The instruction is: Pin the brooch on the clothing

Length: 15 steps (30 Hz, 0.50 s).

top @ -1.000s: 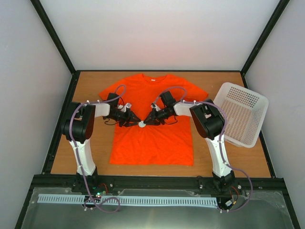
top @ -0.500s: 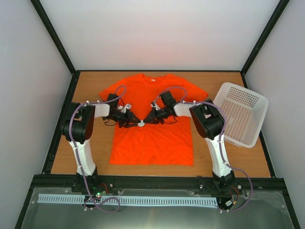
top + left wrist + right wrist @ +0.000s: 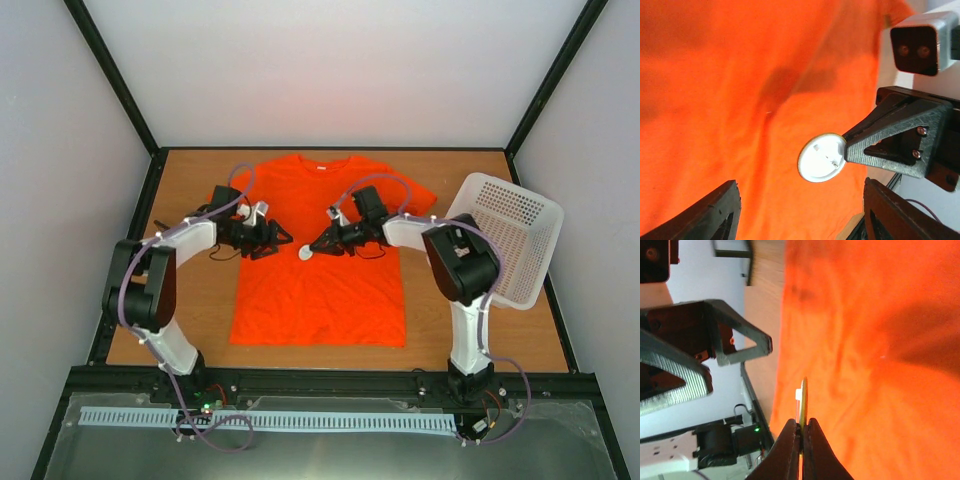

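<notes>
The clothing (image 3: 320,285), a bright orange T-shirt, lies flat on the wooden table. Just above its chest my right gripper (image 3: 314,248) is shut on the brooch (image 3: 306,253), a small round disc. In the left wrist view the brooch (image 3: 821,157) shows a white back with a golden rim, pinched at its edge by the right gripper's fingers (image 3: 875,142). The right wrist view has the brooch (image 3: 803,397) edge-on between my shut right gripper (image 3: 801,429). My left gripper (image 3: 281,238) stands open a short way left of the brooch, holding nothing; orange fabric (image 3: 715,90) fills its gap.
A white perforated basket (image 3: 512,238) sits tilted at the right edge of the table. Bare wood (image 3: 190,300) shows left of the shirt and along the front edge. Black frame rails border the table.
My left gripper has opened, let go of the brooch and drawn back to the left. The right gripper has closed fully on the brooch and carried it slightly right.
</notes>
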### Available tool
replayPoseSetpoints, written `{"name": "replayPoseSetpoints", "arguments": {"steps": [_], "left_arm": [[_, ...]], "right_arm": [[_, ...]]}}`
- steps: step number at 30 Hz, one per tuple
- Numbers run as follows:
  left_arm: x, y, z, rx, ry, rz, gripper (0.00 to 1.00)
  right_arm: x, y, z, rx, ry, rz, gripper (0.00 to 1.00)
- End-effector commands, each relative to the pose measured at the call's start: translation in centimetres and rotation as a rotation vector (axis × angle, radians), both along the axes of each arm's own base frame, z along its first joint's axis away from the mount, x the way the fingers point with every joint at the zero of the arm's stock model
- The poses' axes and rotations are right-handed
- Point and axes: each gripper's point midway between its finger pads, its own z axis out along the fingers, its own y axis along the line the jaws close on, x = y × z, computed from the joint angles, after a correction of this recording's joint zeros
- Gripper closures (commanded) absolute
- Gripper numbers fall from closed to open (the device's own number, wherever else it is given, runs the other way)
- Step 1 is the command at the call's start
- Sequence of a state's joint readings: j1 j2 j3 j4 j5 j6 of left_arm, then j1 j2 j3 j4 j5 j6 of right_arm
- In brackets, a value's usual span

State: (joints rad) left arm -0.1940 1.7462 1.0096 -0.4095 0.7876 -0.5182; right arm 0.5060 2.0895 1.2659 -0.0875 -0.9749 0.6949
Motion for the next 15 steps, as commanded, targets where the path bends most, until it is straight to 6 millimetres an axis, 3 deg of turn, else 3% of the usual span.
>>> {"name": "replayPoseSetpoints", "arguments": {"steps": [1, 4, 9, 12, 15], "left_arm": [[0.6, -0.4, 5.6, -0.030, -0.195, -0.027, 0.32], [0.4, -1.5, 10.7, -0.146, -0.317, -0.048, 0.32], [-1.7, -2.8, 22.6, -0.396, -0.579, -0.109, 0.28], [-3.3, -4.0, 27.2, -0.510, -0.631, -0.172, 0.26], [-4.9, -6.5, 30.7, -0.582, -0.663, -0.276, 0.26]], "right_arm": [[0.0, -1.6, 6.2, 0.136, -0.177, 0.022, 0.97], [-0.8, -2.8, 11.1, 0.220, -0.316, 0.033, 0.97], [-2.6, -5.0, 21.9, 0.295, -0.569, 0.018, 0.97], [-4.1, -6.0, 27.9, 0.360, -0.692, 0.007, 0.97], [-5.3, -6.4, 31.6, 0.424, -0.744, 0.011, 0.97]]}}
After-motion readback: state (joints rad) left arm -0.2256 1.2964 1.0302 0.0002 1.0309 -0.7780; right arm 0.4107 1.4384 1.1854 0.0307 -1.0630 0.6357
